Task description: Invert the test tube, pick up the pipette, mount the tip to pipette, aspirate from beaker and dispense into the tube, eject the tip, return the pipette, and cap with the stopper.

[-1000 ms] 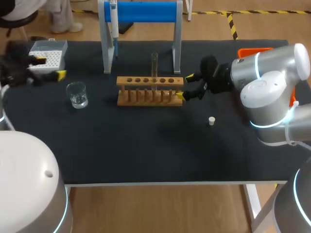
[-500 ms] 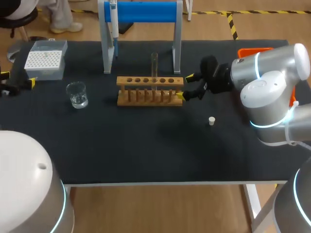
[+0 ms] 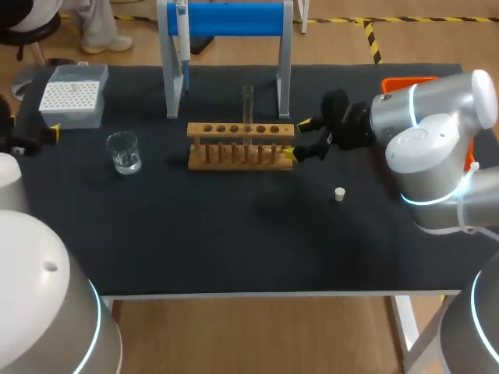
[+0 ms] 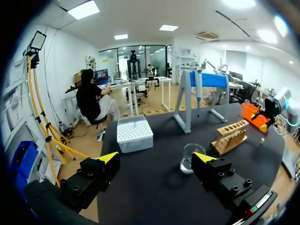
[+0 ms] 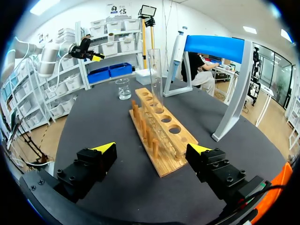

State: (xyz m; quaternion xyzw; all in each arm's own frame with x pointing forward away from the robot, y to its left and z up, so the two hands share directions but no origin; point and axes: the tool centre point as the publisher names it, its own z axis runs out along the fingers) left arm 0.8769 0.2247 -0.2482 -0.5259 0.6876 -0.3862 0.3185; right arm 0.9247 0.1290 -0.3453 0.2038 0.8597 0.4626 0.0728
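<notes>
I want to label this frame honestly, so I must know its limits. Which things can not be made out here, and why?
- Left claw, head view: largely cut off by the side edge.
- Beaker, left wrist view: partly behind a finger of that claw; liquid level unclear.
- Pipette, head view: top cut off by the edge.
- Stopper, head view: too small to show its shape.

Right now the orange tray mostly behind the right arm, pipette clipped at its top by the edge, stopper too small for detail
</notes>
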